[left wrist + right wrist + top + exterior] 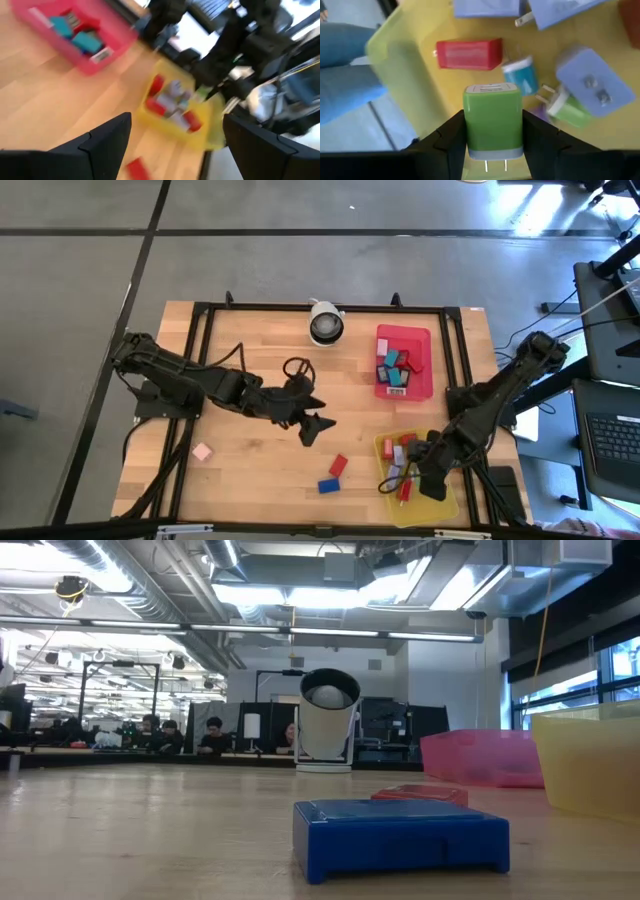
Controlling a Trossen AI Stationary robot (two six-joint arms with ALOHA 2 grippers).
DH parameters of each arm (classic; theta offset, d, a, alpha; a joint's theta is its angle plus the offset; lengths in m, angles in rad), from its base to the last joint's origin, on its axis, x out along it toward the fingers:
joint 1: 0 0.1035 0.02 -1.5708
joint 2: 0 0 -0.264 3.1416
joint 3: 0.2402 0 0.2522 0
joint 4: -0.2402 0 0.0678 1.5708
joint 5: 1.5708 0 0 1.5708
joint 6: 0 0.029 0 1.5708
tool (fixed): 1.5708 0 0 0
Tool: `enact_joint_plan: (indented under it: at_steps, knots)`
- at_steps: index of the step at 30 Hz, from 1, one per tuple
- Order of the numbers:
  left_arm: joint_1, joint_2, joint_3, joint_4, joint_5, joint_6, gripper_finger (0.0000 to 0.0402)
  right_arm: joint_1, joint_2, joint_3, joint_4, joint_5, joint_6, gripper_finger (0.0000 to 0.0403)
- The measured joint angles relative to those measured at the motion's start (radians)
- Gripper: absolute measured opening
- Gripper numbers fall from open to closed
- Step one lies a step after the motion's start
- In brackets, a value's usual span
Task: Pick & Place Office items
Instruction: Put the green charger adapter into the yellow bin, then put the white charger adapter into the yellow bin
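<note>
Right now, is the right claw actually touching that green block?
Touching: the right wrist view shows the right gripper with both fingers pressed against the green block's sides.

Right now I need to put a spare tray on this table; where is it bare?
Bare wood lies between the pink block and the left gripper, and left of the white camera. Crowded: the yellow tray under the right gripper, and the pink tray.

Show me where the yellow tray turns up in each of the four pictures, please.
High view: the yellow tray sits at the lower right, under the right tool.
Low view: its wall rises at the right edge.
Left wrist view: it lies in the middle, seen between the left tool's fingers.
Right wrist view: its floor fills the picture, behind a green plug.
Shared landmark: the pink tray beside it.
</note>
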Motion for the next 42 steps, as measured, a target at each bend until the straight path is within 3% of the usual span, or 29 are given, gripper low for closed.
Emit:
enact_joint_plan:
  at_steps: [8,18,23,26,34,42]
  knots:
    - [-0.049,0.0,0.0,-0.265,0.012,-0.034,0.031,0.009,0.078,-0.001,0.007,0.022,-0.019,0.0196]
    - [-0.155,0.003,0.0,-0.851,0.218,-0.221,0.031,0.006,0.082,-0.001,0.009,0.145,0.007,0.0259]
    - [-0.221,0.004,-0.022,-1.031,0.36,-0.362,0.031,0.0,0.082,-0.001,0.009,0.182,0.09,0.0285]
    - [-0.276,0.003,-0.044,-1.05,0.399,-0.213,0.031,0.001,0.082,-0.001,0.009,0.206,0.094,0.0296]
    - [-0.421,0.004,-0.153,-0.994,0.374,0.306,0.031,0.0,0.082,-0.001,0.014,0.297,0.118,0.0302]
    - [-0.517,0.004,-0.322,-0.923,0.382,0.304,0.031,0.0,0.082,-0.001,0.014,0.311,0.271,0.0302]
